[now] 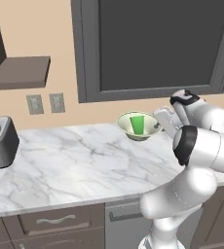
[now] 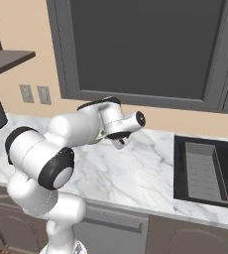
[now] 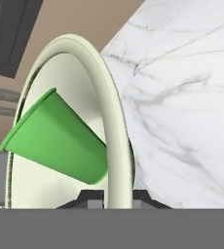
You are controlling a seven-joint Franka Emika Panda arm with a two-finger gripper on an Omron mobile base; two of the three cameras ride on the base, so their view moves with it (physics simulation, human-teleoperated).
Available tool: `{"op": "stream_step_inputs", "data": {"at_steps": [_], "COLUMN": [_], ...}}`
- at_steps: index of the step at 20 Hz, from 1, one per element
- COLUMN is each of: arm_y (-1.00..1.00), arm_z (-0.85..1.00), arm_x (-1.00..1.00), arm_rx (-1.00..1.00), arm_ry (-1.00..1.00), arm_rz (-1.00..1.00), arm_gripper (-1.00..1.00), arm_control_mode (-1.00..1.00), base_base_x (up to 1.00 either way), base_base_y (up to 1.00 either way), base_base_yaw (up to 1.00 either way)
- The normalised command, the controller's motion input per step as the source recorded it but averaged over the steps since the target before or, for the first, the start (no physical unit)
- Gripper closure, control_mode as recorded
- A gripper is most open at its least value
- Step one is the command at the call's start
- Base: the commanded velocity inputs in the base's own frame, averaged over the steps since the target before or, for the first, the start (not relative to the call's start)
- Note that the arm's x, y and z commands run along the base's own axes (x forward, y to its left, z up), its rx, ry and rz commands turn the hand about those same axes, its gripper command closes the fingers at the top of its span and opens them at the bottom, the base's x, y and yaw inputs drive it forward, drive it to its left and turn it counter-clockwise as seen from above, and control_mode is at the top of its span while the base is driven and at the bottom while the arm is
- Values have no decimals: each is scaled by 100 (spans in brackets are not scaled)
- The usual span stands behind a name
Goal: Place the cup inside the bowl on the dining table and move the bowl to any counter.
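- Hand view: the claw [image 3: 118, 197] sits at 6 o'clock, its two dark tips on either side of the rim of the bowl [image 3: 115, 127], closed on that rim.
- The cup [image 3: 60, 141] stands inside the bowl, its base near the gripped rim and its mouth towards 9 o'clock in this rolled view.
- Left base view: the white arm rises at 5 o'clock, and its hand reaches the bowl [image 1: 127, 127] from the 3 o'clock side; the fingertips themselves are hidden behind the hand.
- The bowl is over the marble counter [image 1: 75, 160], close to the beige wall at its back edge. I cannot tell whether it rests on the slab or is just clear of it.
- The green cup [image 1: 137, 124] is upright in the bowl.
- A grey toaster [image 1: 1, 141] stands on the counter at 9 o'clock, well apart from the bowl.
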Motion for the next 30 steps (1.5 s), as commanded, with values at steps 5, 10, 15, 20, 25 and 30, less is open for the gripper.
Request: {"op": "stream_step_inputs", "data": {"at_steps": [5,10,15,20,25,30], "arm_y": [0,0,0,0,0,0], "arm_z": [0,0,0,0,0,-3], "arm_x": [0,0,0,0,0,0], "arm_rx": [0,0,0,0,0,0], "arm_ry": [0,0,0,0,0,0], "arm_rz": [0,0,0,0,0,0], "arm_gripper": [100,100,100,100,100,100], "arm_control_mode": [100,100,100,100,-100,-100], "base_base_x": [18,0,0,0,0,0], "base_base_y": [14,0,0,0,0,0], "base_base_yaw": [-2,0,0,0,0,0]}}
